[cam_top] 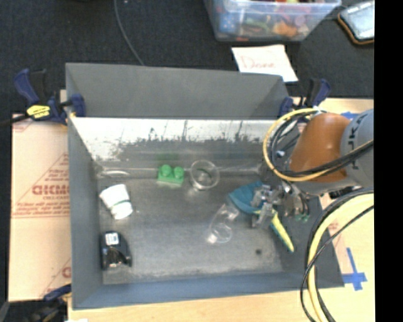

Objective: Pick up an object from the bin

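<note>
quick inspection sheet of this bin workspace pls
surface: grey metal bin, floor scuffed
job's things: teal object and yellow-green strip by the gripper, bin's right side
clutter: green brick, upright clear cup, tipped clear cup, white cap, black gadget
grippers: gripper low beside the teal object, state unclear
cables: yellow and black cables looped at the wrist
surroundings: clear box of coloured items, white note

White note [261, 63] behind bin's [176, 91] far wall: faint red handwriting, reads "Done". Arm [360, 135], right of bin: letter "K", rest cut off.
</note>
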`<state>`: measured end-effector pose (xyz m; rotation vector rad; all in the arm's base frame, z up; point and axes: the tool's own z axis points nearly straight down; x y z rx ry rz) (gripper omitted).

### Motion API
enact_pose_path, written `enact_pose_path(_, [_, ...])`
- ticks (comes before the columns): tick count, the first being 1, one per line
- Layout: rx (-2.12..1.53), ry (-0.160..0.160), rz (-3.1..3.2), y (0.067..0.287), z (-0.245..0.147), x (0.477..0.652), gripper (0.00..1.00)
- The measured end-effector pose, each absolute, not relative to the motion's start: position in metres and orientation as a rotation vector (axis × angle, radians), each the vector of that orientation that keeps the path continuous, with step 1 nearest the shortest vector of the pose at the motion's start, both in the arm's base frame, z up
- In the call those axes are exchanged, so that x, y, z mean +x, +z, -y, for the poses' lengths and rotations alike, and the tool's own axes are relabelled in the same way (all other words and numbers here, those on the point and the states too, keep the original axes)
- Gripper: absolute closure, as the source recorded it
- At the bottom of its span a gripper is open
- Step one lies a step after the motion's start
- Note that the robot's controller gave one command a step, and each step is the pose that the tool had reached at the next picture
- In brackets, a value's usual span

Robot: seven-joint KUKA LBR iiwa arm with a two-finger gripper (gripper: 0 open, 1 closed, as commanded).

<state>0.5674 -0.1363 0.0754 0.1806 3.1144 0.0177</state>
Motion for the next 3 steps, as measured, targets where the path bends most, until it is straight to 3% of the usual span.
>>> enact_pose_path(1, [0.144,0.022,-3.118,0.076,0.138,0.568,1.00])
enact_pose_path(3, [0.142,0.011,-3.115,0.115,0.141,0.568,1.00])
